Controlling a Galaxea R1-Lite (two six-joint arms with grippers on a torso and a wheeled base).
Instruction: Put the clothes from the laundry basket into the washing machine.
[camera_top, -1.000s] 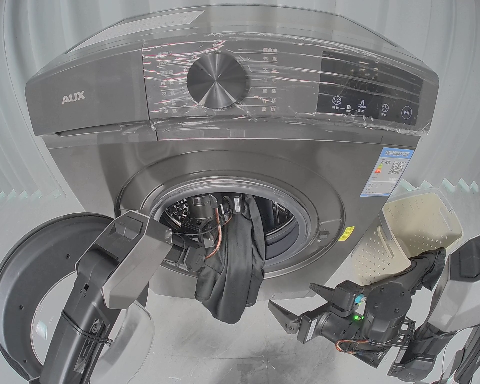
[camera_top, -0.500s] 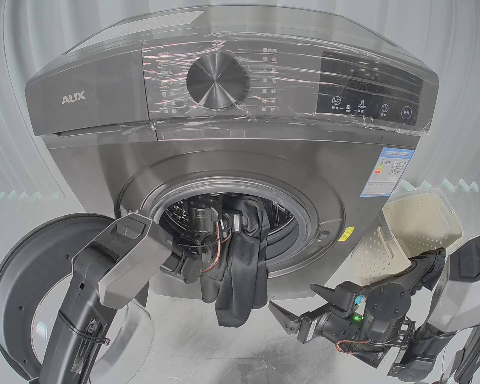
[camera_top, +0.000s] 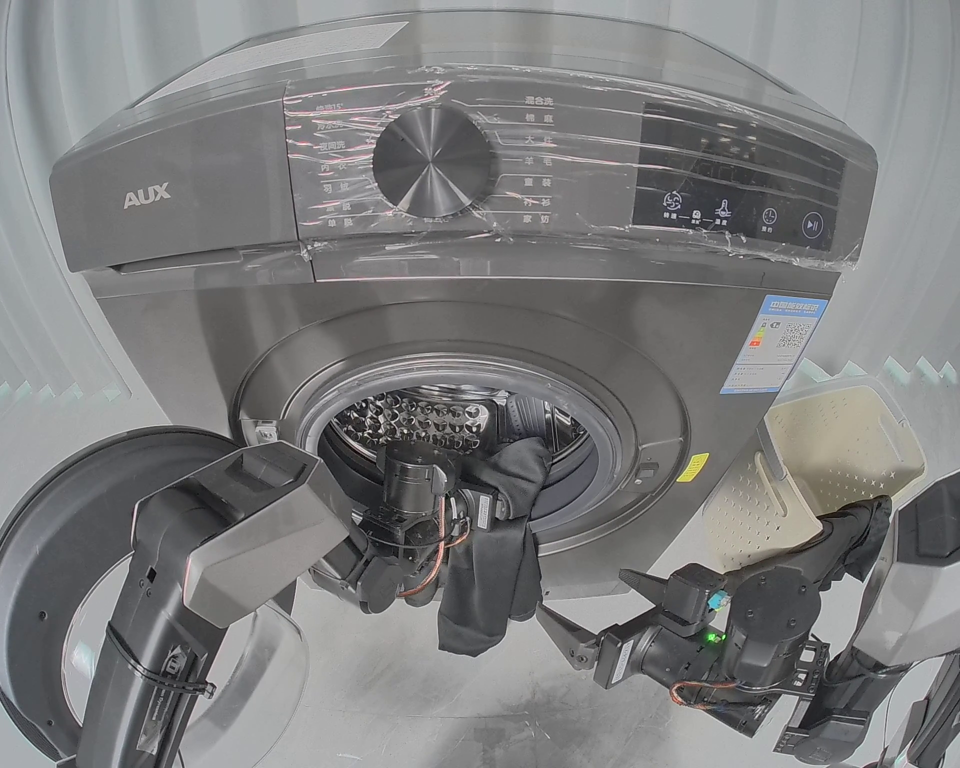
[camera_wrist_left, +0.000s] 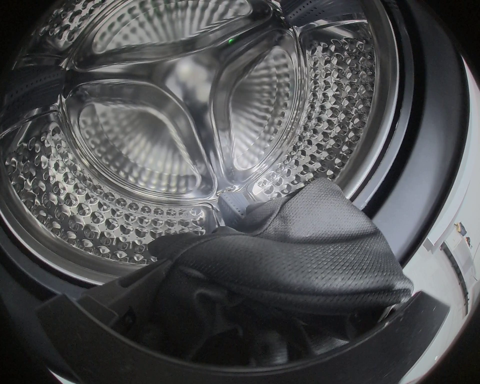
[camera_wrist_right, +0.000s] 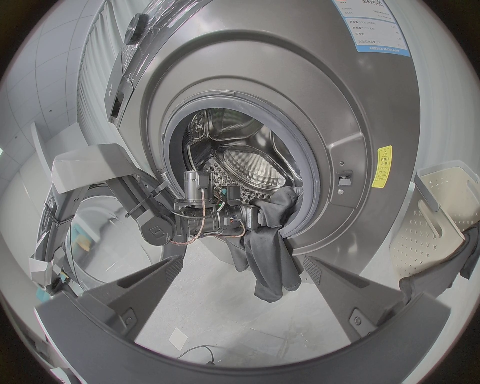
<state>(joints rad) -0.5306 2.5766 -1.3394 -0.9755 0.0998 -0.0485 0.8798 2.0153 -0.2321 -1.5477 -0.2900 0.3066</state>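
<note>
From the head view, we see the washing machine (camera_top: 450, 300) with its door (camera_top: 60, 560) swung open at 8 o'clock. A dark garment (camera_top: 495, 570) hangs over the opening's rim at 5 o'clock, its top fold inside and the rest trailing down outside. Our left gripper (camera_top: 508, 492) sits under that fold. At the frame's 5 o'clock our right gripper (camera_top: 585, 595) hovers spread and empty. At 3 o'clock the cream laundry basket (camera_top: 850, 430) has a dark cloth (camera_top: 850, 535) over its edge. From the left wrist view, the fingers (camera_wrist_left: 115, 300) stand apart, with the garment draped across them, unpinched, before the steel drum (camera_wrist_left: 150, 140). From the right wrist view, the jaws gape wide, facing the opening.
</note>
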